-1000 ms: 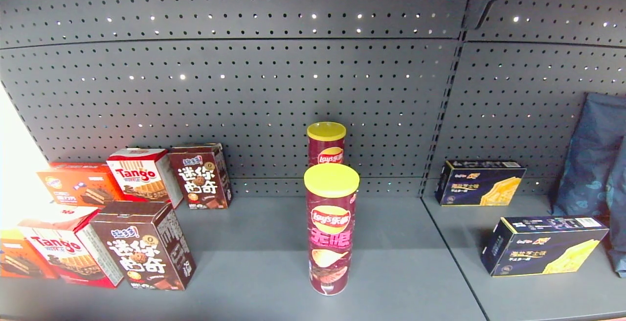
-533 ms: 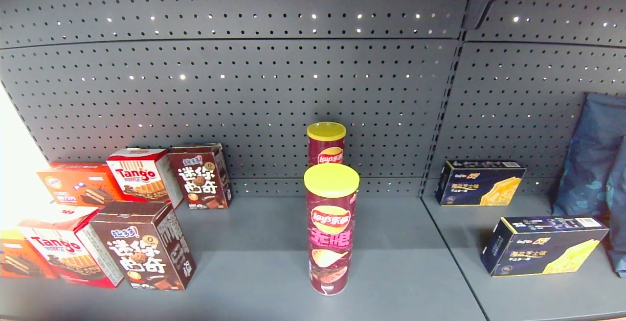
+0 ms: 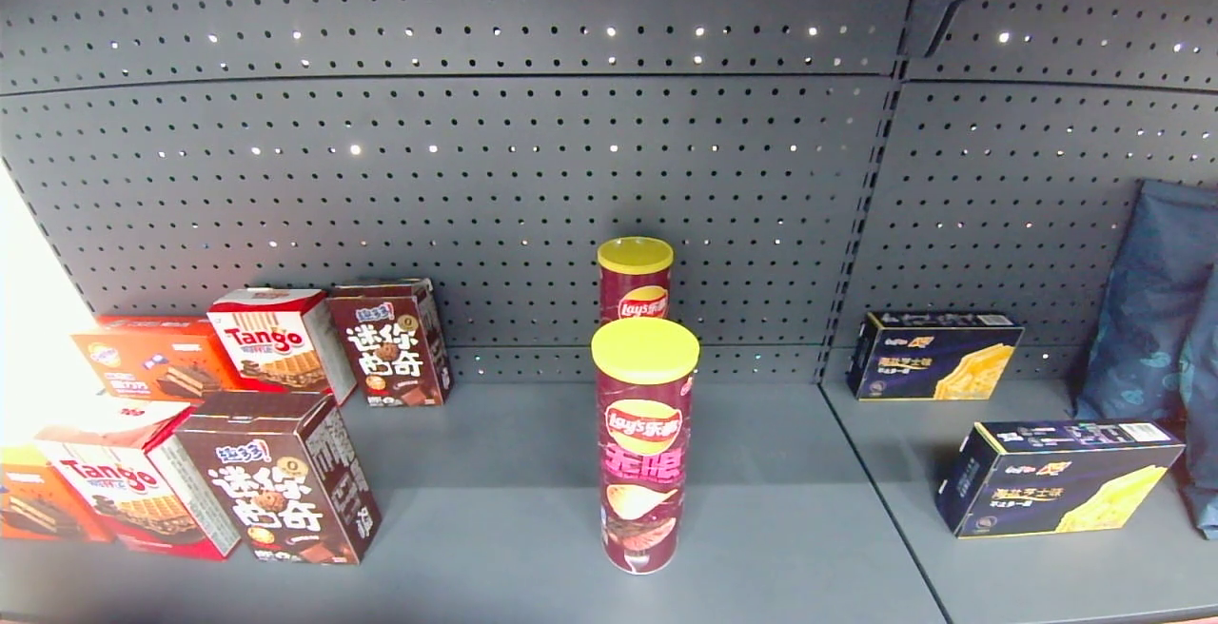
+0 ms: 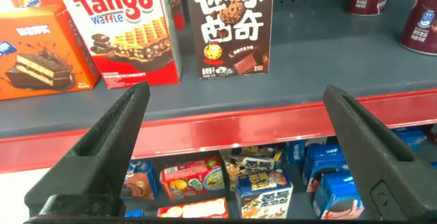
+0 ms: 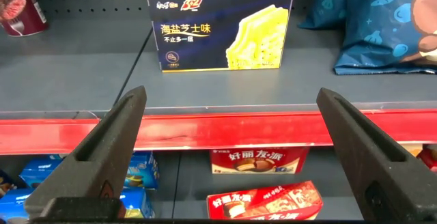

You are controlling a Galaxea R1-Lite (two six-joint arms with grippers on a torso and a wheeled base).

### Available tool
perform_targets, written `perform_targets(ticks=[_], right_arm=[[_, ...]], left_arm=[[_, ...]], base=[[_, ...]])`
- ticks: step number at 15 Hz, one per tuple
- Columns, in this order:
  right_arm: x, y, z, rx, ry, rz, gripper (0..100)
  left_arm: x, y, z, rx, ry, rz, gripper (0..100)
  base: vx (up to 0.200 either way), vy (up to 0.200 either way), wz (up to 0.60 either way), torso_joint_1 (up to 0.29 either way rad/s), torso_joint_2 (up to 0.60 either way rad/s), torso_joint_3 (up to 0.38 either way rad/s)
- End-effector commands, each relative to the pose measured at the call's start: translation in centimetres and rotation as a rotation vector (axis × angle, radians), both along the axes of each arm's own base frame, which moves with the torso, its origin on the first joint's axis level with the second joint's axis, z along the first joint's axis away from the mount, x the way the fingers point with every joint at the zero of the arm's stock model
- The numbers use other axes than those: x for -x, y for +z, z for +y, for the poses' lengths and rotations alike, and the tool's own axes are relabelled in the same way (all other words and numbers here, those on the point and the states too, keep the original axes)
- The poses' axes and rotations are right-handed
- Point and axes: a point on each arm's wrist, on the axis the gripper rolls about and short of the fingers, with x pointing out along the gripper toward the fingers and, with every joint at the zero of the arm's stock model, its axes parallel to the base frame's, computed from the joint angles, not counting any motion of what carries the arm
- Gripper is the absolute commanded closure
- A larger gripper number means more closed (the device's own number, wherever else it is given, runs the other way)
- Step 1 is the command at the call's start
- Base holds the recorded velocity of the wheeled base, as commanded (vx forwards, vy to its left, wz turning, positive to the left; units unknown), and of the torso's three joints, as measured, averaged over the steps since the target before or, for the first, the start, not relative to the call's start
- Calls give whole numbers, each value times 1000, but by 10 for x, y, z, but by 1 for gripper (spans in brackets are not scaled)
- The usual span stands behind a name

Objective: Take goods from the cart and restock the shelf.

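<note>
Both spread: left pincer [image 4: 237, 93] faces brown box [image 4: 232, 26], right pincer [image 5: 232, 95] navy box [image 5: 222, 27].

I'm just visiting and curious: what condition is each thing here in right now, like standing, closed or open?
front chip can: upright, lid on.
rear chip can: upright, lid on.
front brown cookie box: standing, closed.
front navy cracker box: standing on a long side, closed.
left gripper: open, empty.
right gripper: open, empty.
</note>
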Motion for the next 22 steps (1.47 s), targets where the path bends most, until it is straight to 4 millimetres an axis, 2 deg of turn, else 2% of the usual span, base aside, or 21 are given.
perform_targets(ticks=[1, 6, 8, 12, 14, 22], right_arm=[[0, 0, 0, 0, 0, 2, 0], [0, 0, 0, -2, -2, 2, 0], [0, 0, 0, 0, 0, 2, 0], [0, 0, 0, 0, 0, 2, 0], [0, 0, 0, 0, -2, 2, 0], [0, 0, 0, 0, -2, 2, 0]], left_arm=[[0, 0, 0, 0, 0, -1, 0], [0, 0, 0, -6, 0, -2, 0], [0, 0, 0, 12, 11, 0, 0], [0, 0, 0, 6, 8, -2, 0], [0, 0, 0, 7, 8, -2, 0], [0, 0, 0, 12, 11, -2, 0]], base=[[0, 0, 0, 0, 0, 0], [0, 0, 0, 0, 0, 0], [-200, 0, 0, 0, 0, 5], [0, 0, 0, 0, 0, 0], [0, 200, 0, 19, 10, 5], [0, 0, 0, 0, 0, 0]])
